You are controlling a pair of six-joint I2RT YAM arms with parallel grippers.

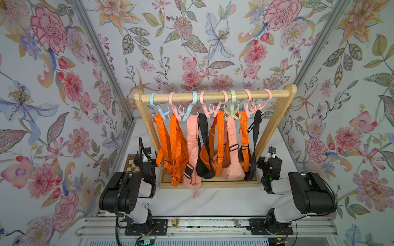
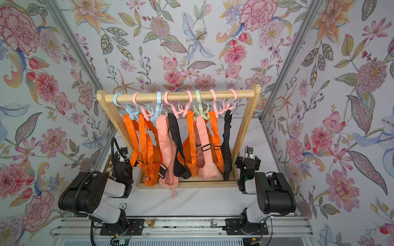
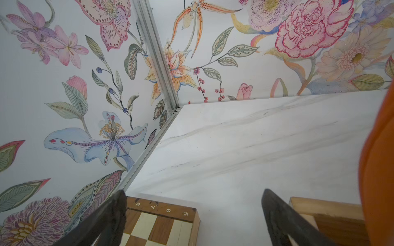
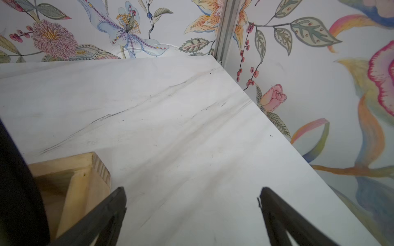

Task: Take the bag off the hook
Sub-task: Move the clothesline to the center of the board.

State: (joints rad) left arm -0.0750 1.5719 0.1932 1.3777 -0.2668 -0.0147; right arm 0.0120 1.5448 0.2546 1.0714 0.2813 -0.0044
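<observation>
Left end effector [image 3: 193, 191]: jaws spread wide, empty; chessboard [image 3: 162, 225] below it, cut off by the frame. Right end effector [image 4: 191, 189]: also agape, over bare desk [image 4: 191, 106]. Bags [image 1: 193, 149] hang on hooks [image 1: 231, 108] between and above both. They overlap and are hard to separate. Orange bag [image 3: 377, 170] beside the left one, only its edge visible.

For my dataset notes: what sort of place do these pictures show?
Probably a robot test booth: wallpaper panels in a metal frame, left arm and right arm bolted to a rail, a rack of bags on a marble-look table.
</observation>
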